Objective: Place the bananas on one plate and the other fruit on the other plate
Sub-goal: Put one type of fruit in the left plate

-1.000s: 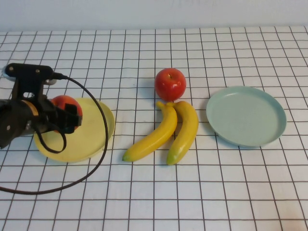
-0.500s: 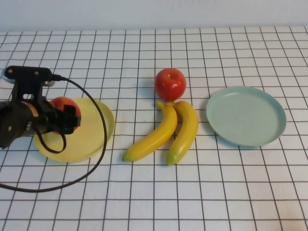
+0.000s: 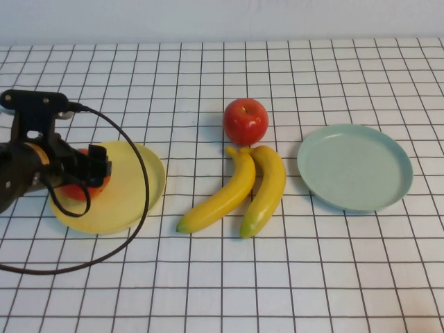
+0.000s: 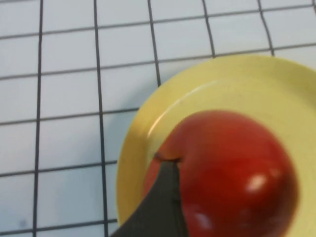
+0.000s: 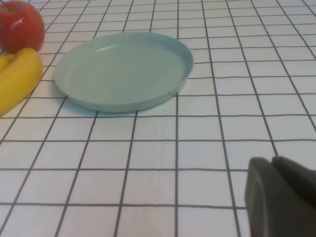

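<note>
High view shows one red apple point(image 3: 84, 186) sitting on the yellow plate point(image 3: 132, 201), with the left gripper point(image 3: 89, 175) low around it, jaws spread wide. If the arm lifts crooked, a jaw could bump the round apple and roll it off the plate. The other apple point(image 3: 245, 121) and two bananas point(image 3: 243, 189) wait mid-worktop, near the blue-green plate point(image 3: 355, 166). Right wrist view shows the right gripper point(image 5: 281, 195) just above the bare worktop, jaws pressed together.
</note>
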`<state>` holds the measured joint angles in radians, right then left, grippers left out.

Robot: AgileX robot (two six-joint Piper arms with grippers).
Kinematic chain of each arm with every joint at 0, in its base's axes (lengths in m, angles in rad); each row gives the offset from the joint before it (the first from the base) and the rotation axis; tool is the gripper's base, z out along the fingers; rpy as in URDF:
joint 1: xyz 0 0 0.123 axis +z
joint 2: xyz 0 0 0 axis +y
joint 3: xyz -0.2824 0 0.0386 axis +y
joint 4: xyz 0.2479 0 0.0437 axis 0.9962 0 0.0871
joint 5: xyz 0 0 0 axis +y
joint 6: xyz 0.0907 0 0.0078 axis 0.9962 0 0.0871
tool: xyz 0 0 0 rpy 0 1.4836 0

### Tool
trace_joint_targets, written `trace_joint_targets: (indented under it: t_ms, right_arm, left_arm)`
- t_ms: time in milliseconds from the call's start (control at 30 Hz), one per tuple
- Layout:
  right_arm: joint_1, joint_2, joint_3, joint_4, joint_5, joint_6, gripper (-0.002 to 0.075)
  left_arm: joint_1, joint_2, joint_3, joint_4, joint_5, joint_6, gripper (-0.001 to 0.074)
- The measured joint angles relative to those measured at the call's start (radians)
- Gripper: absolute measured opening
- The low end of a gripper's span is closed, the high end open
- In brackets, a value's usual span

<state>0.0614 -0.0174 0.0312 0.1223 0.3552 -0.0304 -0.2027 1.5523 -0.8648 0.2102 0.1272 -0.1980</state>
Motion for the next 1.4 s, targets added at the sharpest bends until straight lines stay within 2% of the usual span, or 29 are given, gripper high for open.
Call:
trace_joint_targets:
  t_ms: [200,300,400,500,800,1000,1200,1400]
  right_arm:
    - [0.0,0.0,0.0,0.0,0.0,0.0,-0.0015]
    - [0.0,0.0,0.0,0.0,0.0,0.0,-0.0015]
    - [0.0,0.0,0.0,0.0,0.0,0.0,-0.0015]
    - [0.0,0.0,0.0,0.0,0.0,0.0,-0.0015]
    - [0.0,0.0,0.0,0.0,0.0,0.0,-0.0015]
    - [0.0,0.0,0.0,0.0,0.0,0.0,-0.0015]
    - [0.0,0.0,0.0,0.0,0.0,0.0,-0.0015]
    - [0.0,0.0,0.0,0.0,0.0,0.0,-0.0015]
  left_arm:
    - [-0.019,-0.074,-0.013,0.003,-0.022,0.0,0.0668]
    - [-0.088,-0.107,-0.082,0.015,0.033,0.004,0.0668]
    - [-0.194,-0.087,-0.199,0.036,0.11,0.01,0.0668]
    - [-0.263,0.002,-0.33,0.053,0.135,0.012,0.0668]
    - [-0.388,0.387,-0.693,0.045,0.22,0.046,0.0668]
    - [-0.403,0.542,-0.845,-0.034,0.249,0.067,0.0668]
    - [-0.403,0.634,-0.899,-0.121,0.244,0.143,0.0668]
    - [-0.4,0.657,-0.915,-0.133,0.204,0.17,0.0668]
